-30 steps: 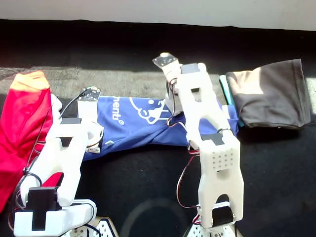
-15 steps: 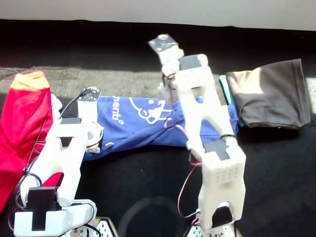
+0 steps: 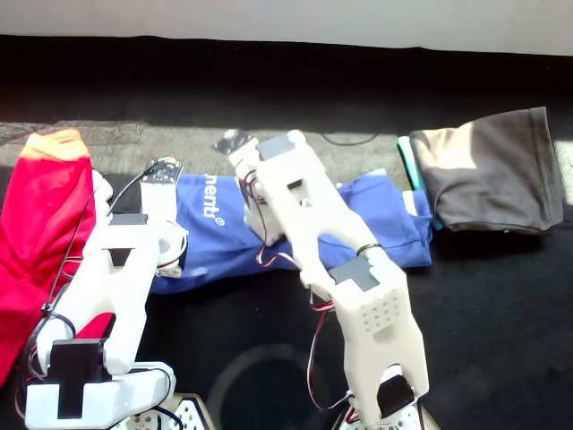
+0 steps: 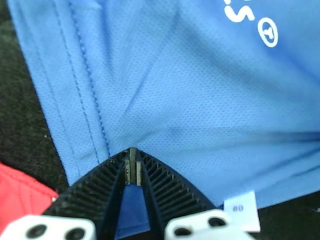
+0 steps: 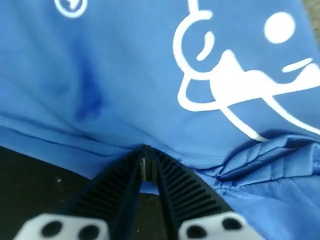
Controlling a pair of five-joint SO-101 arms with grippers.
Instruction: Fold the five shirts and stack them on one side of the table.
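The left pincer grips the one blue shirt [image 3: 385, 228] while the right moves over it, and the coming move depends on where each is. The shirt lies flat on the dark worktop [image 3: 501, 313] with its long axis running side to side in front of both arms.

The left pincer [image 4: 132, 167] is closed to a narrow slit on a pinch of blue cloth. It holds near the stitched hem, at the end beside the red shirt [image 3: 45, 215]. The right pincer [image 5: 145, 162] is closed just as narrowly but holds no cloth, moving over the shirt near its near edge, by the white print around the shirt's middle.

So the two pincers sit along one half of the length. The other half runs free from the right pincer toward the folded grey shirt [image 3: 492, 170], which rests on a teal shirt [image 3: 410, 166].

We judge that any fold has to carry cloth along that long axis. The right arm is nearer the loose end and the stack, and the left arm anchors the far end. If the two arms both take hold and lift unevenly, the cloth would likely skew or bunch between the grips.
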